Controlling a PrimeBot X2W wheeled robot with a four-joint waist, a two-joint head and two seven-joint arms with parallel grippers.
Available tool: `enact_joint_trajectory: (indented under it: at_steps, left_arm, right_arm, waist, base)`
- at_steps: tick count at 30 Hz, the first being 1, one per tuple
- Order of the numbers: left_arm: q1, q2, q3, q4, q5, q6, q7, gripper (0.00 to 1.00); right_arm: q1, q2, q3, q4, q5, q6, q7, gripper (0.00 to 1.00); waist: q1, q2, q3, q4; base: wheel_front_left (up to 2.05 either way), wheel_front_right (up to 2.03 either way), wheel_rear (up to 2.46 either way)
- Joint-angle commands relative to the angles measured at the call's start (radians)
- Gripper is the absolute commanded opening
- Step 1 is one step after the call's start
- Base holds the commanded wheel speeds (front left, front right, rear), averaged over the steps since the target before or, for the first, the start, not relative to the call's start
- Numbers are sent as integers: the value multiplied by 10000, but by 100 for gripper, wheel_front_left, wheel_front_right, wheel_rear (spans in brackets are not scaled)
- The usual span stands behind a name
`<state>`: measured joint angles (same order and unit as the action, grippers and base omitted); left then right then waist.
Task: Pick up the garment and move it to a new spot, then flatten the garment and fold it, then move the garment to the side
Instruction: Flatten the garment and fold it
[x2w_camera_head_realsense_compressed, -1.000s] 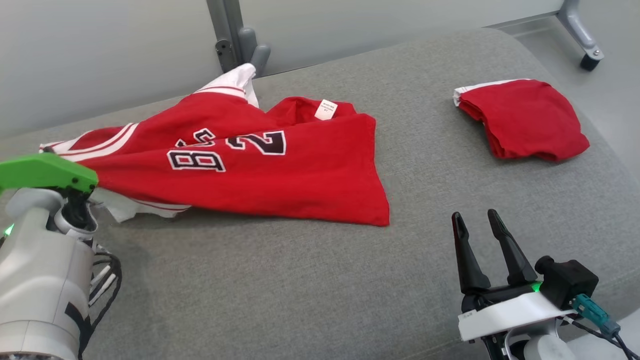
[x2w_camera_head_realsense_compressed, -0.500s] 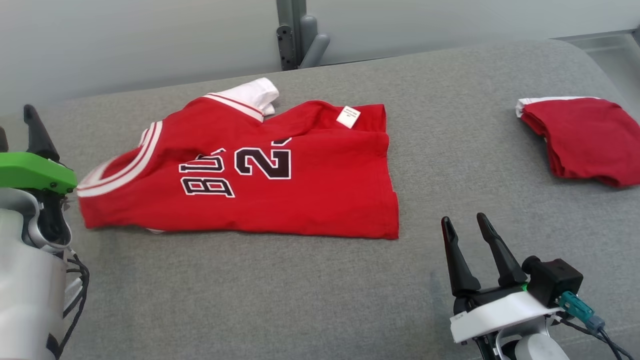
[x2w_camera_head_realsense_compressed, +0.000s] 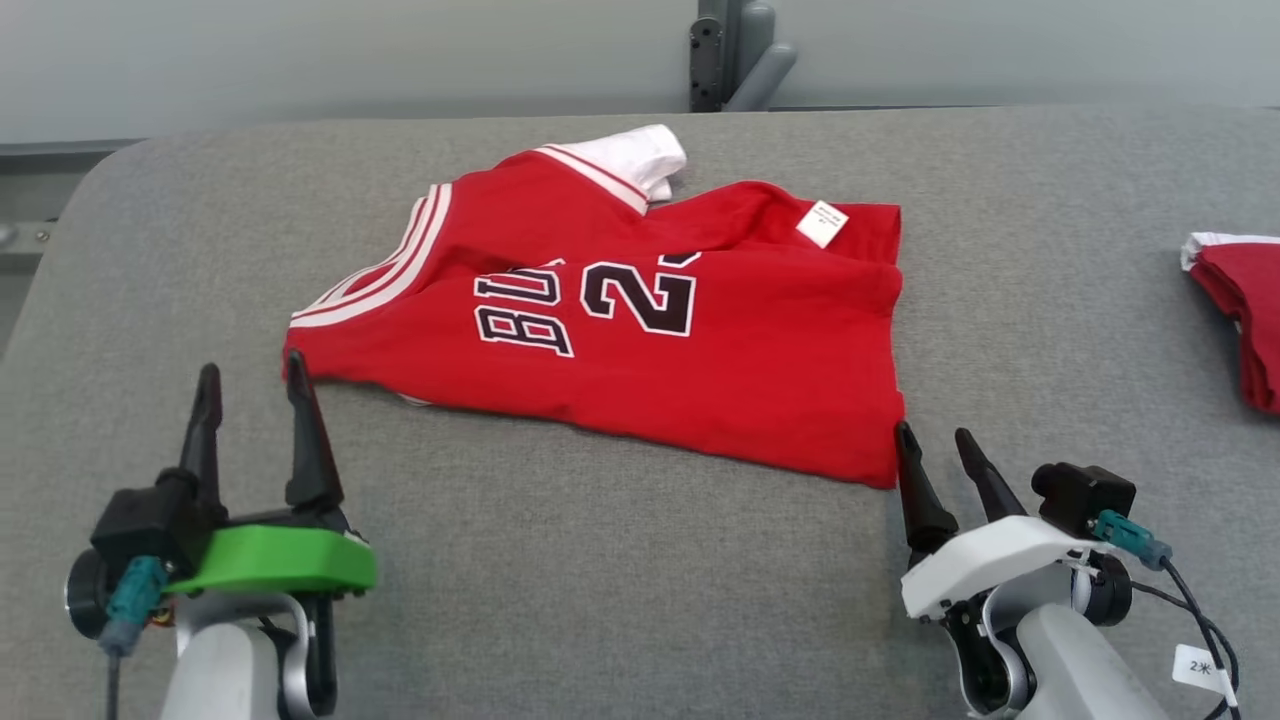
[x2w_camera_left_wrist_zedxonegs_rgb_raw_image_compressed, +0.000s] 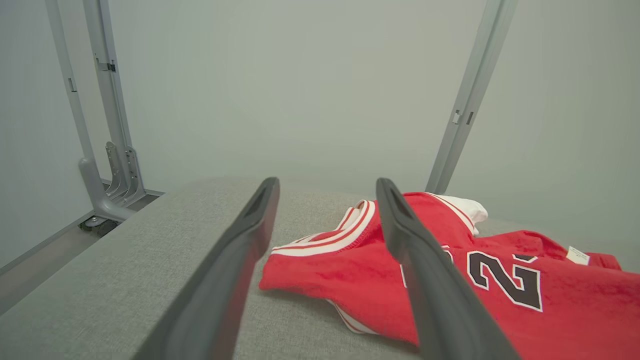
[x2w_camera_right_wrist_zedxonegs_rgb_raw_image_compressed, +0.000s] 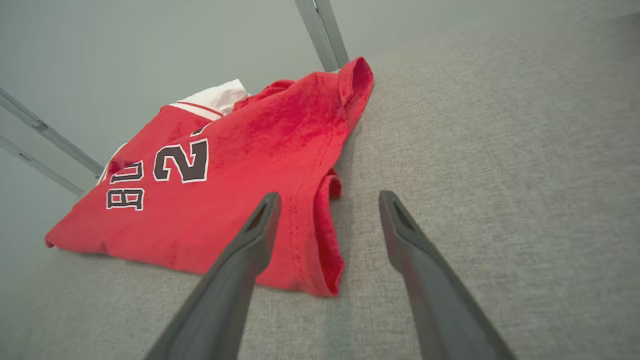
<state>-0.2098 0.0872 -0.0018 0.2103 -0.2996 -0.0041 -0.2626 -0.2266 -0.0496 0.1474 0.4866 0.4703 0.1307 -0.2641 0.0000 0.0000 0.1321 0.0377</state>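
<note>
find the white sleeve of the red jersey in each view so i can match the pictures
Head view: white sleeve at top centre, on the far edge of the red jersey.
Left wrist view: white sleeve right of centre, at mid height.
Right wrist view: white sleeve upper left of centre.
Shared landmark: the black 2 printed on the jersey.

You see your left pincer (x2w_camera_left_wrist_zedxonegs_rgb_raw_image_compressed: 326, 184) with its dark fingers spread wide and nothing held between them. Beyond them, the red garment (x2w_camera_left_wrist_zedxonegs_rgb_raw_image_compressed: 500, 300) lies rumpled on the grey fabric worktop (x2w_camera_left_wrist_zedxonegs_rgb_raw_image_compressed: 150, 250), its white-striped trim towards you and a black "2" showing. The right finger crosses in front of it.
</note>
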Motion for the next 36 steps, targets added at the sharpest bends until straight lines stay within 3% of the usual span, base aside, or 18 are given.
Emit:
enact_joint_trajectory:
  at_steps: [1,6,10,11,13,22,36]
  left_arm:
    - [321,-122,-58,-143,283,-97,-22,100]
    - [853,-334,-425,-438,790,-192,-24,100]
    - [1044,-361,-811,-541,514,0,-24,100]
    - [1072,-361,-890,-568,434,66,-24,100]
    - [1117,-362,-1009,-619,375,172,-23,100]
    - [1109,-360,-998,-668,443,352,-23,100]
    - [1255,-354,-617,-767,555,328,-24,100]
  right_arm:
    - [-339,-19,-84,384,192,0,4,100]
    - [-1028,-24,-29,2028,1155,0,4,100]
    - [-1506,-16,375,3219,1764,0,17,100]
    - [-1558,-6,487,3381,1849,0,18,76]
    - [-1619,22,738,3567,2080,1,20,0]
    - [-1113,-136,1675,3061,2717,1,20,0]
    - [832,-3487,4366,545,4968,-20,59,0]
  waist:
    - [0,0,169,597]
    - [0,0,227,1090]
    - [0,0,253,1297]
    - [0,0,270,1313]
    - [0,0,310,1298]
    - [0,0,359,713]
    - [0,0,214,-529]
  base:
    - [0,0,0]
    - [0,0,0]
    - [0,0,0]
    - [0,0,0]
    - [0,0,0]
    - [0,0,0]
    - [0,0,0]
